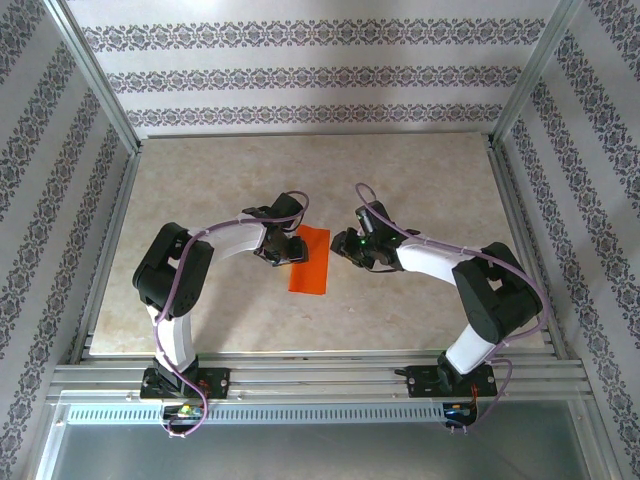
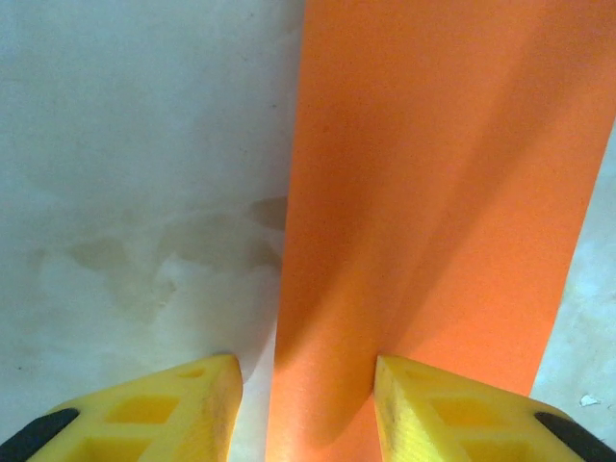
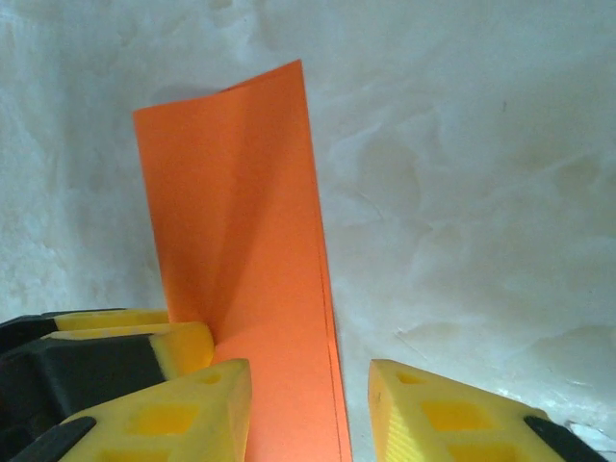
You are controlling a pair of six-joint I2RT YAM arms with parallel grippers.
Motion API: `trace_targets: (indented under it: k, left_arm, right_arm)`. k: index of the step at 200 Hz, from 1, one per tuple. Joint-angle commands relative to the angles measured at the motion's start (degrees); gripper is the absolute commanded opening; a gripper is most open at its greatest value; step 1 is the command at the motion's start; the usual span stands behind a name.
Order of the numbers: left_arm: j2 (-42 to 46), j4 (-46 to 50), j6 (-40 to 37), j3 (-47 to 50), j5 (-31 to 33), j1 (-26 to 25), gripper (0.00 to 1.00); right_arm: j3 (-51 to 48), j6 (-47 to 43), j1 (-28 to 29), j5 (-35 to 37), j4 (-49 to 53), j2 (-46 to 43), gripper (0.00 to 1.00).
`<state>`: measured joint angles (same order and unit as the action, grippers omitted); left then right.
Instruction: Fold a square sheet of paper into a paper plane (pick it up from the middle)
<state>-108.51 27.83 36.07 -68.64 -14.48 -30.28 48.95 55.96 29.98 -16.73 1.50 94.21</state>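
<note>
Top external view: the square sheet of paper [image 1: 309, 262], already folded into a narrow orange strip, lies flat near the middle of the table [image 1: 200, 190], its long side running roughly from 12 to 6 o'clock. The left gripper [image 1: 281, 247] sits at the strip's 10 o'clock, over its edge, and the right gripper [image 1: 349, 249] is just beside it at 2 o'clock.

From the left wrist, the yellow fingers [image 2: 183, 404] are parted and straddle one long edge of the paper [image 2: 433, 192], pinching nothing. From the right wrist, that gripper [image 3: 310, 414] is also spread, with the paper's [image 3: 241, 231] other long edge, showing two layers, lying between its fingers.
</note>
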Motion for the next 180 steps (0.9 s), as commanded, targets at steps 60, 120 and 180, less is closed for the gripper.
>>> trace_targets:
  k: [60,120,180]
  left_arm:
    - [-4.23,3.75,0.66,0.76,1.21,-0.08,0.47]
    - [-5.05,4.44,0.79,0.63,1.82,-0.08,0.46]
    - [-5.31,4.60,1.10,0.81,2.00,-0.05,0.46]
  right_arm:
    - [-0.43,-0.58,-0.36,1.01,-0.33,0.17,0.38]
    - [1.07,-1.41,0.23,-2.24,-1.50,2.15,0.34]
    - [5.49,-1.76,2.32,-6.22,-1.43,7.74,0.20]
